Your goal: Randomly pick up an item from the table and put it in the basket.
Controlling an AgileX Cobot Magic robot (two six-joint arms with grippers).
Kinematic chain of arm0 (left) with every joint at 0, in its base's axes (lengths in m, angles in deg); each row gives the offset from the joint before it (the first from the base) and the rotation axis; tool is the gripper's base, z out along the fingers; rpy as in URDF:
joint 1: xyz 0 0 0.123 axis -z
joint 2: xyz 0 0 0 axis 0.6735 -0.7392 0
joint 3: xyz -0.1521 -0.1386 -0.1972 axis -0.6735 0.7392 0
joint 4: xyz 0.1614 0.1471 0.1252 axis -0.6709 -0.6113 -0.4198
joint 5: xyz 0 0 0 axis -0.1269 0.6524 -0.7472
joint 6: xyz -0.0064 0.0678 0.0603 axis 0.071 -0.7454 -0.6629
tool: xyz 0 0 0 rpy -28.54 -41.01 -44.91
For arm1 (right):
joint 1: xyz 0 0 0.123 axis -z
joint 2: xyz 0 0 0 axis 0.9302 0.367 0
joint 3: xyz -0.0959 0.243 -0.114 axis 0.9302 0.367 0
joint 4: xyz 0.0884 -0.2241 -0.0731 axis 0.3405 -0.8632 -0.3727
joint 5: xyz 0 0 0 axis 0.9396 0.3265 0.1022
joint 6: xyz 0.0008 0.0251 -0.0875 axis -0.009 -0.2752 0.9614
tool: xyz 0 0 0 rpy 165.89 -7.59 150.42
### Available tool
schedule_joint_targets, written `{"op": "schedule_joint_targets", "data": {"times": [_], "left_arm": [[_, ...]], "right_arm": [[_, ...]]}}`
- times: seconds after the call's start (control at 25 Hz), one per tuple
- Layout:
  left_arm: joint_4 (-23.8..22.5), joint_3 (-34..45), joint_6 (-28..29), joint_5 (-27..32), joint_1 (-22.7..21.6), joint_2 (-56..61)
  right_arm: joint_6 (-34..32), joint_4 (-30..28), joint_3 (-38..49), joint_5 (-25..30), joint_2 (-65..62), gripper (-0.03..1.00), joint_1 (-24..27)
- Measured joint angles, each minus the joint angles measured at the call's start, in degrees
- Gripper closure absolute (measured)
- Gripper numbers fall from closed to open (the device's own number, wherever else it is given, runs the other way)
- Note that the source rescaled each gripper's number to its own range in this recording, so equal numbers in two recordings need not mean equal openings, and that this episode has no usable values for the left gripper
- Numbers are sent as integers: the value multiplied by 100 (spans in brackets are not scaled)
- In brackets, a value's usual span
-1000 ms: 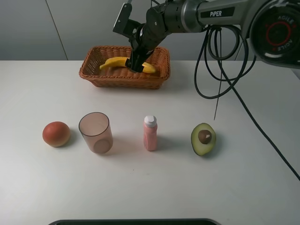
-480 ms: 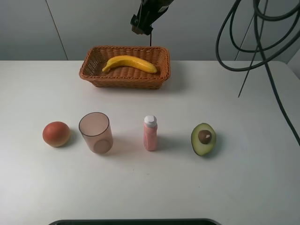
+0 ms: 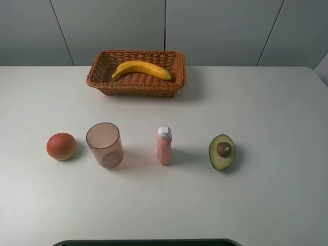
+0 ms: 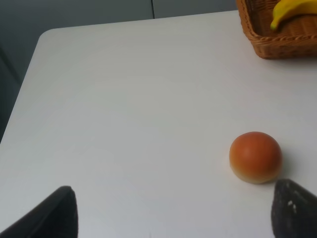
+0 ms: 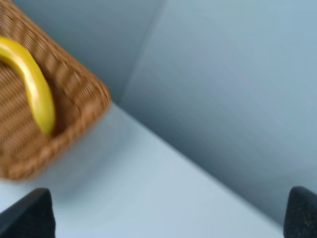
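The right arm has left the overhead view; the banana [image 3: 141,68] lies in the basket [image 3: 97,77].
The left pincer [image 4: 173,213] and right pincer [image 5: 164,213] both gape wide, empty; a low return pass could nudge the basket along the surface [image 3: 266,102].

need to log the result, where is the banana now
In the exterior high view the banana lies inside the basket at the far side of the table, left of centre, behind the cup and the pink bottle.

A yellow banana [image 3: 142,69] is shown in an orange-brown woven basket [image 3: 133,87] on a white table [image 3: 266,113]. The fruit [image 3: 61,146] is coloured red-orange, and the small bottle [image 3: 164,148] appears pale pink.
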Motion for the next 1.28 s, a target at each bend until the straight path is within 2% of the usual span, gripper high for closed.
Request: {"op": "schedule_joint_targets", "data": {"times": [0.12, 0.32, 0.48, 0.56, 0.84, 1.0, 1.28], "left_arm": [[0, 0, 0, 0, 0, 0], [0, 0, 0, 0, 0, 0], [0, 0, 0, 0, 0, 0], [0, 0, 0, 0, 0, 0], [0, 0, 0, 0, 0, 0], [0, 0, 0, 0, 0, 0], [0, 0, 0, 0, 0, 0]], "right_arm": [[-382, 5, 0, 542, -430, -3, 577], [-937, 150, 606, 625, -1370, -3, 1387], [-1066, 187, 1663, 641, -2288, -3, 1787], [-1098, 229, 2349, 542, -2847, -3, 1814], [-1124, 907, 4634, -194, -4866, -3, 1829], [-1113, 938, 5555, -351, -6007, -3, 1829], [-918, 891, 6534, -433, -7351, -3, 1743]]}}
